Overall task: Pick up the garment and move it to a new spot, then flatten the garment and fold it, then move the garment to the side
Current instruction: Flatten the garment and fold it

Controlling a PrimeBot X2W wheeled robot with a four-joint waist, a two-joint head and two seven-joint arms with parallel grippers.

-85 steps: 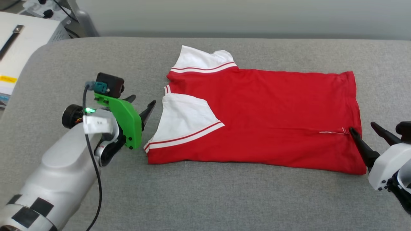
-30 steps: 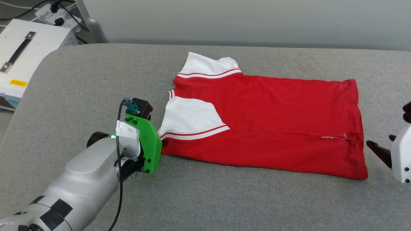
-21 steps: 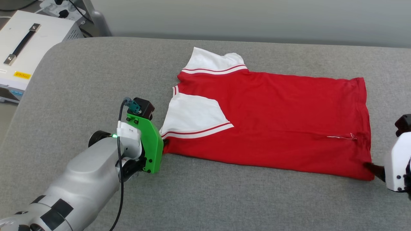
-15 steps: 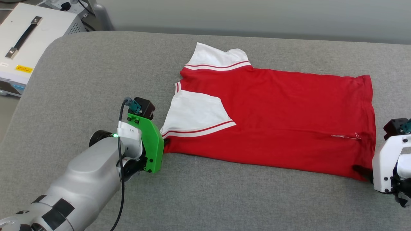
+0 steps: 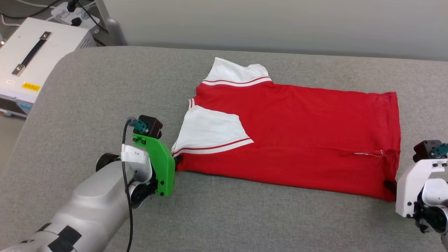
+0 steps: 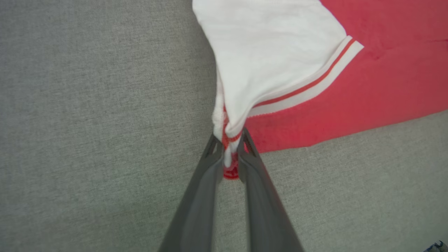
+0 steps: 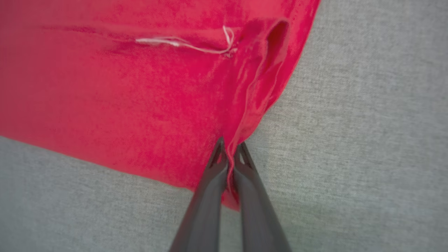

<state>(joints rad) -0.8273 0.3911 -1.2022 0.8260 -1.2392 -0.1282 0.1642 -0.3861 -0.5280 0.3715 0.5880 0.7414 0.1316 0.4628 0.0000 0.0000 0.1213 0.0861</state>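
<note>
Change: the right gripper (image 7: 229, 147) is closed on the hem corner of the garment (image 5: 297, 140), where a second ago it stood open beside it.
Left gripper (image 6: 229, 140): pinched on the sleeve-side corner, probably so both ends lift together.
Garment: lies flat on the grey cushion (image 5: 105, 87), sleeves to the left, hem to the right.
Hidden: in the head view the left fingers, all but a tip, sit behind the green mount (image 5: 161, 164).

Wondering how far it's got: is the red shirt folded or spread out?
Partly folded: the garment lies flat, but its near white sleeve is turned in over the red body.
</note>
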